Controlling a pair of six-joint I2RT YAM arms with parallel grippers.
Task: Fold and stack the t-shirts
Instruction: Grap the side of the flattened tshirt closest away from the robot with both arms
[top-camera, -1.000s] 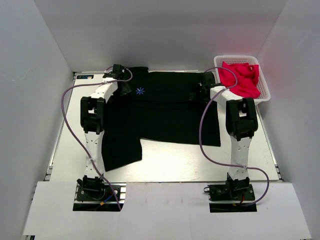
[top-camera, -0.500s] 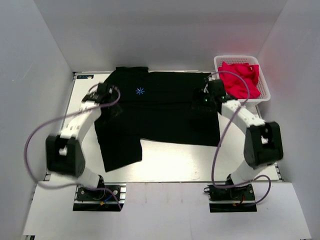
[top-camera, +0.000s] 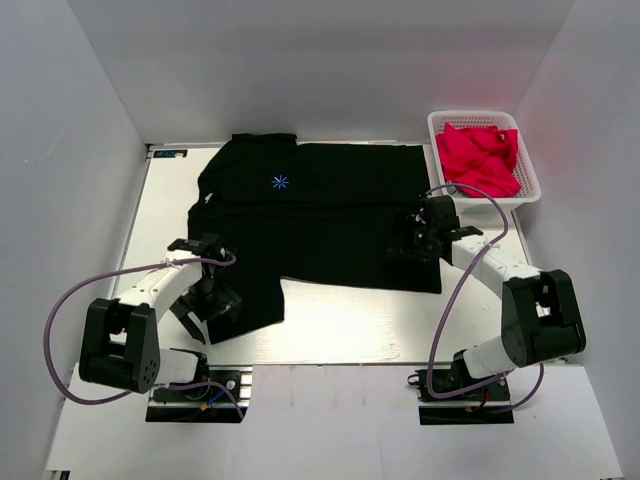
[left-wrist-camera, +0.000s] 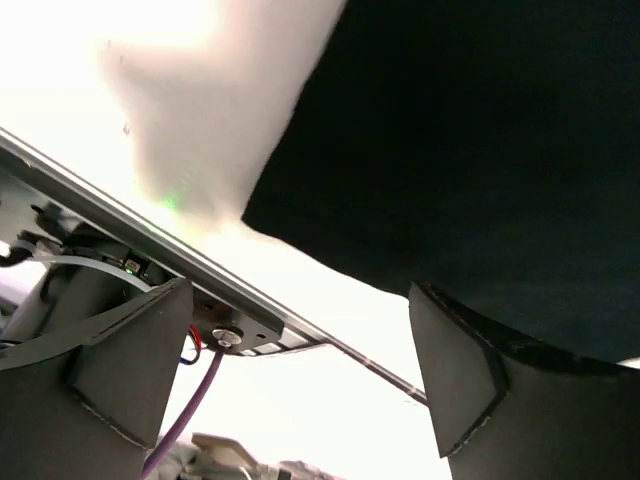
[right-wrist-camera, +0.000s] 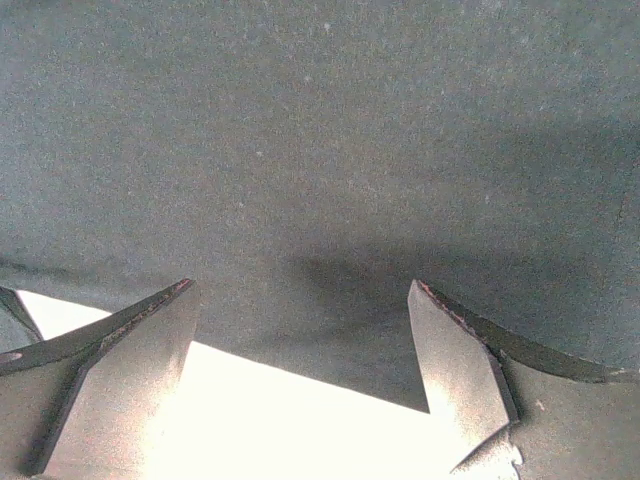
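From above, the black t-shirt (top-camera: 330, 215) lies spread on the table (top-camera: 340, 335), its chest print (top-camera: 280, 182) toward the far left and one flap reaching toward the near edge. The left gripper (top-camera: 205, 300) sits low over that near-left flap, and the right gripper (top-camera: 413, 240) sits over the shirt's right edge. A basket (top-camera: 470, 114) of red cloth (top-camera: 480, 160) stands at the far right corner.

In the left wrist view, the fingers (left-wrist-camera: 130, 375) stand wide apart with nothing between them, and the cloth's corner is just ahead.

In the right wrist view, the fingers (right-wrist-camera: 455, 370) are likewise spread and empty above the shirt's hem.

The next fold probably calls for each gripper to pinch only the edge layer, then for both to lift level and together so the cloth neither skews nor bunches
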